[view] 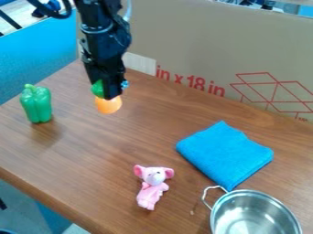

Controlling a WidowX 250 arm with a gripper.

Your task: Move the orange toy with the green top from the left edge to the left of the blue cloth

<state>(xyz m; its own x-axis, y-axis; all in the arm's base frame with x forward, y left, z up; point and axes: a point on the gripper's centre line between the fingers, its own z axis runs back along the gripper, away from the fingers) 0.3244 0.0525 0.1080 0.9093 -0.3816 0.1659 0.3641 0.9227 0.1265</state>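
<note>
Gripper (110, 95) hanging nearly upright, tips down; rightward and nearer the camera, a blue cloth (225, 153), then a metal pot (235, 212); leftward, a green pepper (37, 105); nearer the camera, a pink toy mouse (151, 190); pinched at its tips, an orange-and-green toy (109, 106).

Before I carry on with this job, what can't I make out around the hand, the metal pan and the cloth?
- Orange rounded object: camera view, top hidden by the black robot hand; its link to the green piece is unclear.
- Silver metal pan: camera view, near side cut off by the bottom edge.
- Folded blue cloth: camera view, underside hidden by its top layer.
</note>
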